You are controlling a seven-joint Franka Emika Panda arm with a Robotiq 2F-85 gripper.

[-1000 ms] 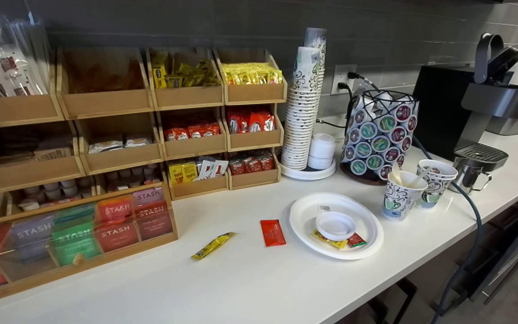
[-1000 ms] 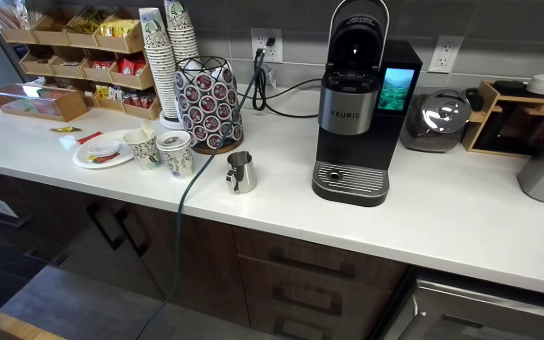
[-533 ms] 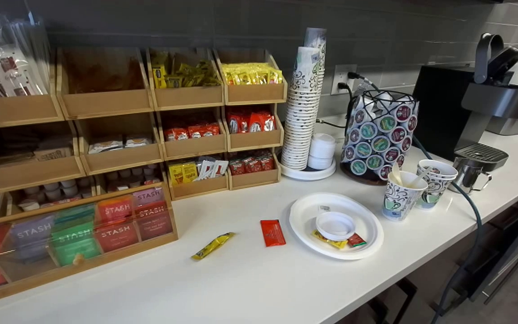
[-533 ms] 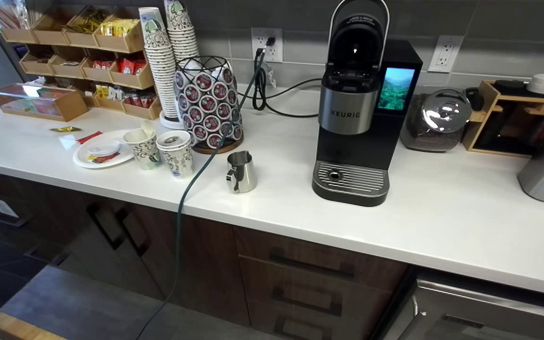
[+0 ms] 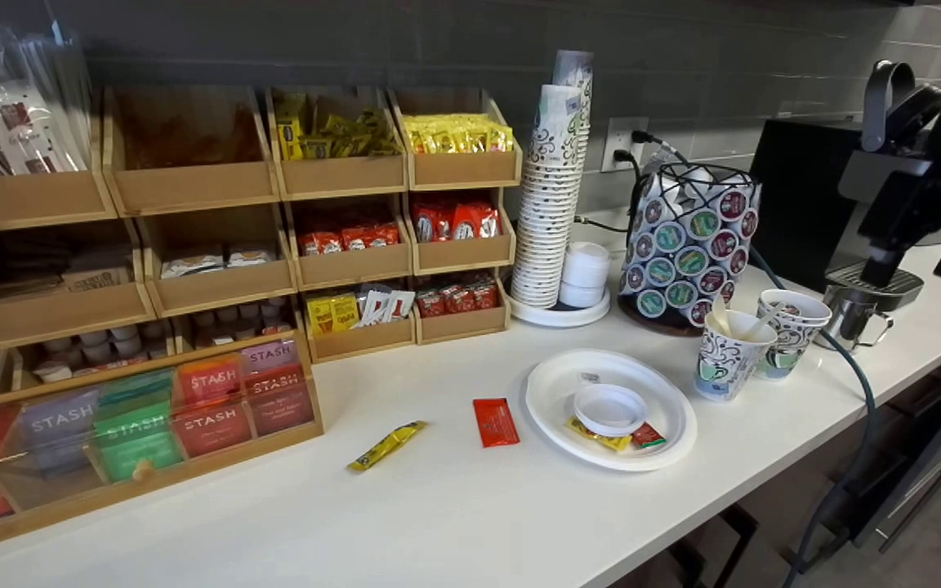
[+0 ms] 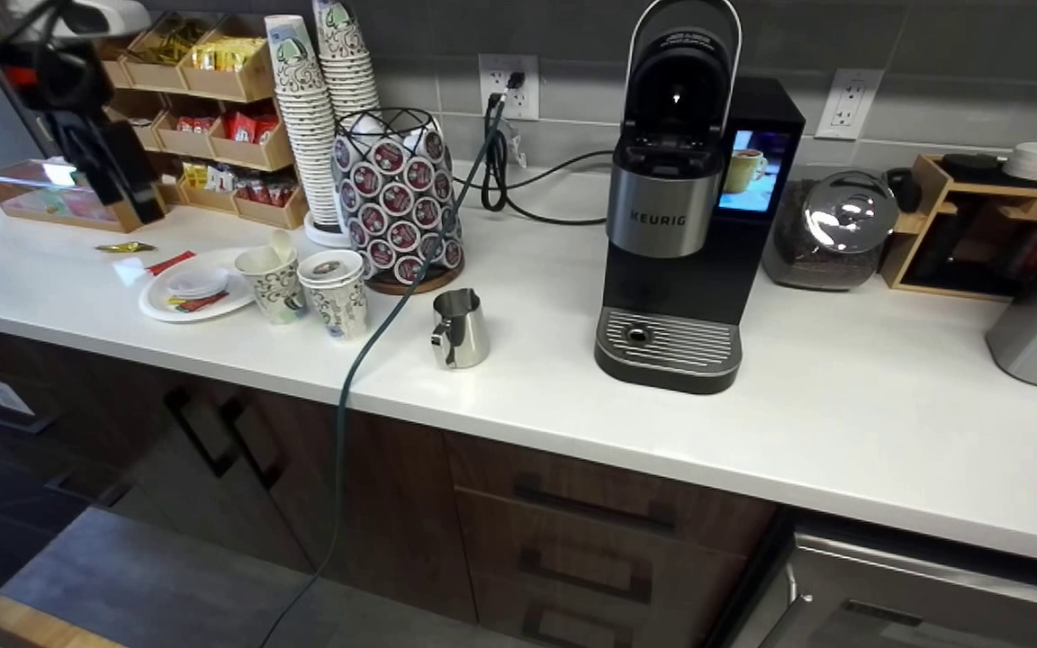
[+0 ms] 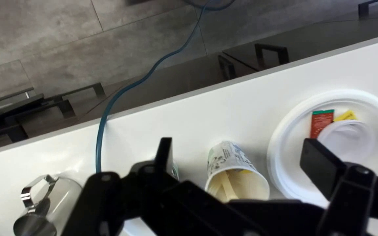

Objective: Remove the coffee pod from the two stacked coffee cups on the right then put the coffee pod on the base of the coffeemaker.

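"What's changed?"
"The end effector point(image 5: 918, 268) has appeared over the worktop point(image 6: 843, 405), jaws spread, holding nothing."
"The coffee pod point(image 6: 331, 267)?"
"In the stacked paper cups point(image 6: 340, 306) near the front edge; removal seems next."

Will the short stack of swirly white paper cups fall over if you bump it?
The short stack might tip, since it narrows downward. Its paper sides would probably squash if squeezed. The round white-rimmed coffee pod in its mouth could jiggle loose.
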